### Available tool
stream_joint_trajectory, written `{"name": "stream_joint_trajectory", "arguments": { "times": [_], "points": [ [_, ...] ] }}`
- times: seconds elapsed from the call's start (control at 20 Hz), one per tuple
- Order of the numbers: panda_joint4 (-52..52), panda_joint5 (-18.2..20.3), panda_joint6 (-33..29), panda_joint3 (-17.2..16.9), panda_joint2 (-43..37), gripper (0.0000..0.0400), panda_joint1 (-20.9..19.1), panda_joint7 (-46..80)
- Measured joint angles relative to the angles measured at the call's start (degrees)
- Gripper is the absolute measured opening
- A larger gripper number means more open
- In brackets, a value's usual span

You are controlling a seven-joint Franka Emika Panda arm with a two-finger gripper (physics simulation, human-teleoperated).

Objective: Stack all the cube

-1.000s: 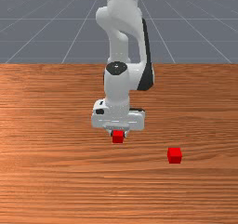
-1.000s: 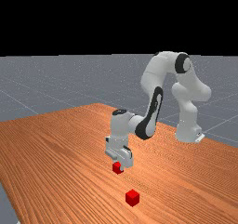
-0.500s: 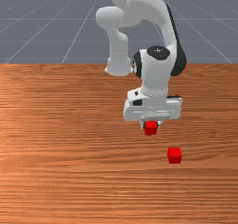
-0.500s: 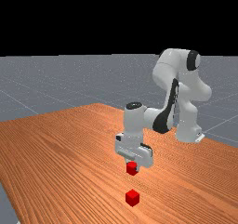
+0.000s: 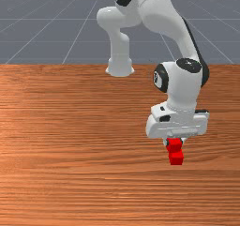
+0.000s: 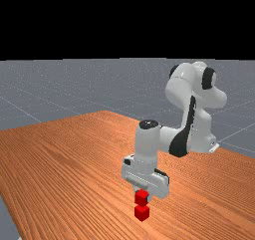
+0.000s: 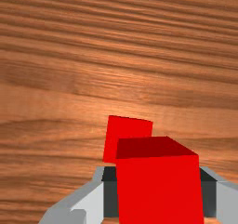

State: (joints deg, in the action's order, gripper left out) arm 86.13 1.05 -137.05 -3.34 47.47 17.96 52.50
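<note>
The held cube [image 7: 158,190] is nearest the wrist camera, pinched by the fingers [image 7: 110,197] on two opposite side faces. It looks like a small, rigid block, probably light, hard to dent and not fragile; how slippery its smooth faces are, I can't judge. This hold on flat, parallel sides seems right, ideally centred so the block doesn't pivot. It hangs roughly level, its sides squared to the fingers. Being a cube, it has no long axis and points nowhere; only the lie of its edges matters.

Beyond it, the lower cube [image 7: 128,128] stands flat on the worktop [image 7: 69,79], the held one above it in the far view. Whether the two touch, I can't tell. In the wrist view the lower cube's edges run slightly askew to the held one's, so a small turn might square them. Let go early or off-centre, the top block could tip or slide.

Farther back, the arm [image 5: 183,86] reaches over from its base [image 5: 120,63]. Next would come careful lining up, a gentle set-down, then release.
</note>
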Motion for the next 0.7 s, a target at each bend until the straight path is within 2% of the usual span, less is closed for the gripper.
{"name": "stream_joint_trajectory", "arguments": {
  "times": [0.4, 0.65, 0.7],
  "points": [
    [-1.4, -3.1, -1.1, -2.5, 1.2, 0.0194, 2.9, 2.3],
    [-1.6, -4.0, -1.5, -2.7, 1.3, 0.0194, 4.6, 3.5],
    [-1.5, -4.4, -1.7, -2.9, 1.3, 0.0275, 5.2, 3.8]
  ]
}}
